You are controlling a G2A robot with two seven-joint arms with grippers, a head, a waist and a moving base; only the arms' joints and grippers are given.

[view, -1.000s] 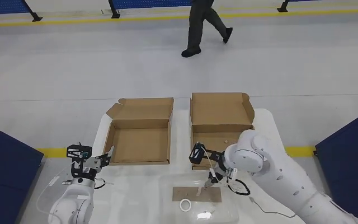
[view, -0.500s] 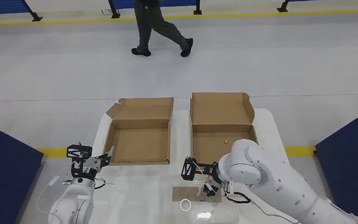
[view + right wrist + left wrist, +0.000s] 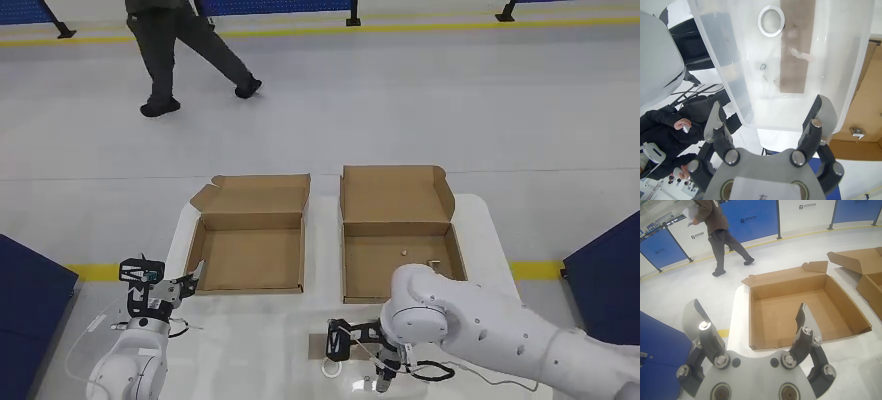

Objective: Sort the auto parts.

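Right hand, open and empty, is swung from right box back over clear bin; next pick is expected.

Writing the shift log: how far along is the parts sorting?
Done: a metal bracket and another small part lie in the right box. In hand: nothing; the right gripper is open over the clear bin, the left gripper open by the empty left box. Left: a ring, a small bolt and a pale piece in the bin.
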